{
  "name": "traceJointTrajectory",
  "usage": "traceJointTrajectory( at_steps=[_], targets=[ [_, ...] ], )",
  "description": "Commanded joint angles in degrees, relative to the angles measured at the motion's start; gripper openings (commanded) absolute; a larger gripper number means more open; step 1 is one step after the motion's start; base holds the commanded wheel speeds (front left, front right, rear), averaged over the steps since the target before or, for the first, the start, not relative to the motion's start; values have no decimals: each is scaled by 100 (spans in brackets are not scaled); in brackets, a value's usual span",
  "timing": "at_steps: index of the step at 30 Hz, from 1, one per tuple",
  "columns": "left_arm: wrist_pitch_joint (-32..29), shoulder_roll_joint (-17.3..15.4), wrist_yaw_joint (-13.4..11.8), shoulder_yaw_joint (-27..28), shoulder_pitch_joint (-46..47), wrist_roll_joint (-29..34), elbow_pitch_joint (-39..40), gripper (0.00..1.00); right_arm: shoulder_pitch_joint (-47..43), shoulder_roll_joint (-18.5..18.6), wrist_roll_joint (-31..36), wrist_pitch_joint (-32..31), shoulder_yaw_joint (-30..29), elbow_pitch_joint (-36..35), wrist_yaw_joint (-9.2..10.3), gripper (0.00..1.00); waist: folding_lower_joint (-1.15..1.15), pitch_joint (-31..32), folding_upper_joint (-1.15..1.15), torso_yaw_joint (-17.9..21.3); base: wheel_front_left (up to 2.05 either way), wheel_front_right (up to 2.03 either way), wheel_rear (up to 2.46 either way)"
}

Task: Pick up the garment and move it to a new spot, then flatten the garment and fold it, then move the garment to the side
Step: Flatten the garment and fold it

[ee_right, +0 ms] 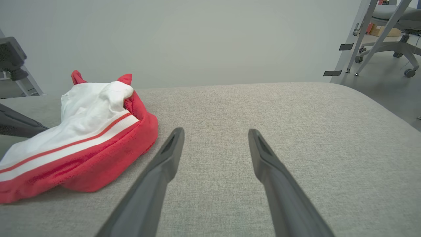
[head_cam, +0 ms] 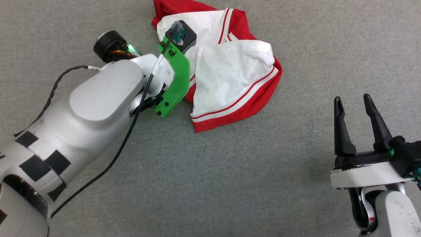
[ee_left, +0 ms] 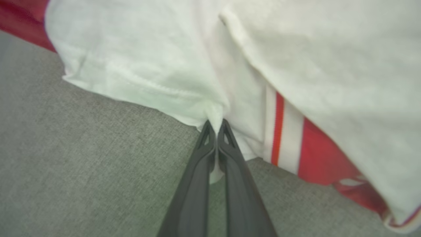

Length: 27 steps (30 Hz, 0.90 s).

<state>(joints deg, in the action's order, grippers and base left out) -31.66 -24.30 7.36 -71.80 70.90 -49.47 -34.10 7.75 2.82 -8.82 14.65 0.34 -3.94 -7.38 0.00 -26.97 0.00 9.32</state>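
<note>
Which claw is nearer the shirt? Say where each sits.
Left. The left claw is shut on the shirt, at its white edge; the right claw hangs open, apart on its right.

T-shirt (head_cam: 230,75): red body, white sleeves, red/white stripe trim at sleeve seams. Surface (head_cam: 230,184) under it: mid-grey woven fabric, fine speckled weave, no print. Left arm (head_cam: 98,89): white shell w/ black square tape patches (head_cam: 33,166) lower down, bright green bracket (head_cam: 176,82) at wrist. Fingers of left gripper (ee_left: 216,124) and right gripper (head_cam: 352,97): matte dark grey/black. Right gripper base white + black. Wall (ee_right: 197,39) in right wrist view: plain pale grey
</note>
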Motion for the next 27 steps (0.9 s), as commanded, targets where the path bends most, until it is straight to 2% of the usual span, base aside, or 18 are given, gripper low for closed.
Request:
traceJointTrajectory(
  at_steps=[1, 5, 9, 15, 20, 24, 27],
  targets=[
    [222, -96, 13, -124, -280, 19, -62, 0, 2, 6, 31, 35, -16, 8, -11, 100, 0, 208, 0, -138, 0, 0, 0],
    [1301, -206, 5, 8, -309, 139, 10, 0, -149, 6, 82, 35, -56, 31, -11, 100, 0, 556, 0, -311, 0, 0, 0],
    [2149, -427, -275, 242, -603, 178, 262, 0, -327, 6, 127, 35, -97, 45, -11, 100, 0, 856, 0, -520, 0, 0, 0],
    [2814, -1042, -975, 502, -1361, 84, 910, 0, -500, 6, 158, 35, -105, 39, -11, 100, 0, 1112, 0, -760, 0, 0, 0],
    [3185, -1630, -1715, 753, -2328, -267, 1631, 0, -618, 6, 159, 35, -152, 40, -11, 100, 0, 1253, 0, -872, 0, 0, 0],
    [3431, -1979, -2176, 935, -3172, -709, 2000, 0, -694, 6, 162, 35, -161, 51, -11, 100, 0, 1304, 0, -920, 0, 0, 0],
    [3590, -2097, -2389, 1025, -3735, -1041, 2133, 0, -727, 6, 169, 35, -167, 62, -11, 100, 0, 1326, 0, -933, 0, 0, 0]
  ],
)
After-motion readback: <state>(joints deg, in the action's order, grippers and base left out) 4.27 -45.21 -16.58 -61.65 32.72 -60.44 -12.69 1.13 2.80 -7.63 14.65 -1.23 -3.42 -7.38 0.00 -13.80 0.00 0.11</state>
